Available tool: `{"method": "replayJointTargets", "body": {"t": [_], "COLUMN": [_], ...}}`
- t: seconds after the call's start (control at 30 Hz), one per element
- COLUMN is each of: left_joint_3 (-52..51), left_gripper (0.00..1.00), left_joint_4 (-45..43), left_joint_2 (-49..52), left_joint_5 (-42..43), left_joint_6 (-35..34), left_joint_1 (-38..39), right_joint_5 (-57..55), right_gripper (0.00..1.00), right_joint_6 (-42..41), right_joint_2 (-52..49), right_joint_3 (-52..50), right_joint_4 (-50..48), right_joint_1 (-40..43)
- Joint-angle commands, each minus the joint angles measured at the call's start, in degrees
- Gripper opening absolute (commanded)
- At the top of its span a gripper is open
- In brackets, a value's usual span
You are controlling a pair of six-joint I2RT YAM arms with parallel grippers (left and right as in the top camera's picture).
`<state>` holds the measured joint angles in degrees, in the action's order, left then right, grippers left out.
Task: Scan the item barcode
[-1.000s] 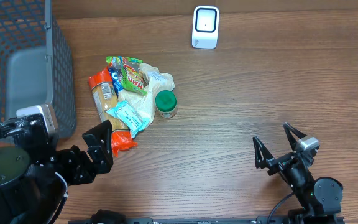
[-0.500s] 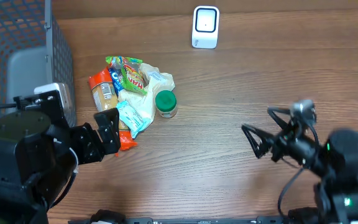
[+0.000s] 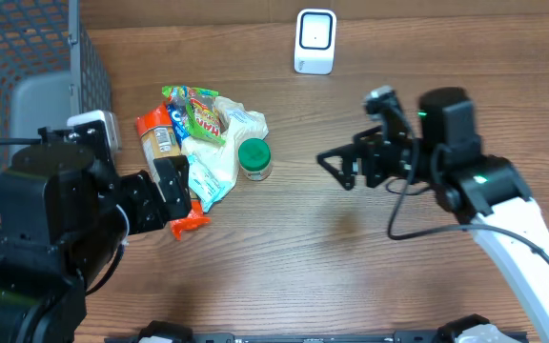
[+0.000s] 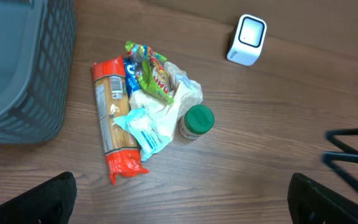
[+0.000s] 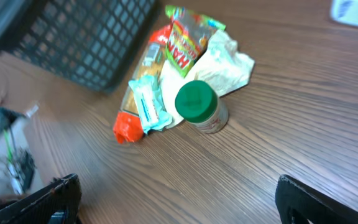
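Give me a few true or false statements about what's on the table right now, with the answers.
1. The jar has a green lid and stands upright beside the pile of snack packets. True.
2. The white scanner lies inside the grey basket. False: it stands on the table, apart from the basket.
3. The left gripper and the right gripper are both open and empty. True.
4. The right gripper is touching the jar. False: there is a clear gap between them.

Matt wood-grain table (image 3: 351, 276), grey plastic lattice basket (image 3: 91, 114), glossy crinkled plastic wrappers (image 3: 201, 116), smooth green plastic lid (image 3: 254, 153), white plastic scanner (image 3: 315, 41)
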<state>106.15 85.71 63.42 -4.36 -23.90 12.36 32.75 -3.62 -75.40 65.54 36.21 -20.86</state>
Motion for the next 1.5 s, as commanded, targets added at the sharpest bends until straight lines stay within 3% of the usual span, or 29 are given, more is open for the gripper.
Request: {"method": "replayJointTargets", "body": {"t": [0.0, 0.37, 0.53, 0.6, 0.93, 1.07, 1.27, 1.47], "left_joint_3": [0.0, 0.0, 0.0, 0.0, 0.0, 0.0, 0.0, 0.0], "left_gripper": [1.0, 1.0, 1.0, 1.0, 1.0, 1.0, 1.0, 1.0], "left_joint_4": [-0.2, -0.2, -0.2, -0.2, -1.9, -3.5, -3.8, -4.1], "left_joint_2": [0.7, 3.3, 5.1, 5.9, 9.8, 11.3, 11.8, 11.9], "left_joint_5": [-0.5, -0.5, -0.5, -0.5, -0.3, -2.4, -12.5, -12.8], "left_joint_6": [-0.1, -0.1, -0.1, -0.1, -0.8, -0.7, -0.8, -0.7], "left_joint_1": [0.2, 0.2, 0.2, 0.2, 0.1, 0.1, 0.1, 0.0], "right_joint_5": [-5.9, -7.0, -5.3, -5.9, -17.0, -22.1, -29.3, -28.5], "right_gripper": [1.0, 1.0, 1.0, 0.96, 0.9, 0.88, 0.87, 0.87], "right_joint_6": [0.4, -1.1, -6.0, -6.0, -6.5, -6.8, -7.4, -8.9], "right_joint_2": [-2.4, -5.7, -6.1, -6.7, -13.0, -15.7, -22.9, -29.9], "right_joint_3": [2.5, 2.4, 2.4, 2.4, 2.6, 4.9, 16.2, 21.4], "right_joint_4": [-1.6, -6.8, -11.0, -12.3, -14.1, -12.9, -4.3, -2.3], "right_joint_1": [-3.8, -7.1, -7.3, -7.5, -12.9, -15.6, -17.3, -17.4]}}
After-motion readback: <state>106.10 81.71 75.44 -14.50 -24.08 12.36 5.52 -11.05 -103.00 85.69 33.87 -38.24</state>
